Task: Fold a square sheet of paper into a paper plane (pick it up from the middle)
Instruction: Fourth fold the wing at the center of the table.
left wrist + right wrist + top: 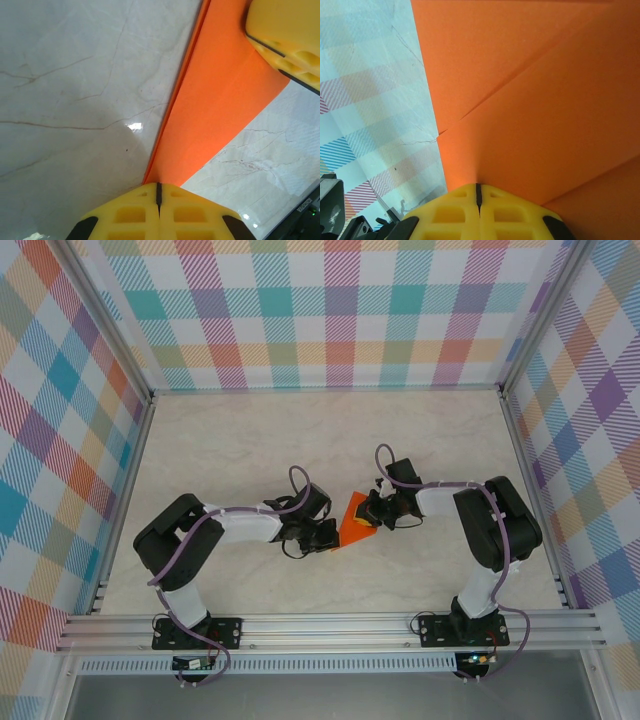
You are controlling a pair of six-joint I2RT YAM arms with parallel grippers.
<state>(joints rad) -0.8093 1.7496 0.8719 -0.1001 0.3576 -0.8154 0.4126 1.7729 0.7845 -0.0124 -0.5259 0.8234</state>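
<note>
I'm seeing the right fingers pressing shut on the edge of the orange paper, which is filling most of my view with creases running across it. At left, the shiny surface is reflecting coloured checks.

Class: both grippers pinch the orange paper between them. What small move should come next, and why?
Probably keep the paper on the table and press it flat. The left gripper and right gripper are both shut on its edges. It shows diagonal creases, and two layers sit slightly apart along one edge, so the fold likely needs sharpening.
</note>
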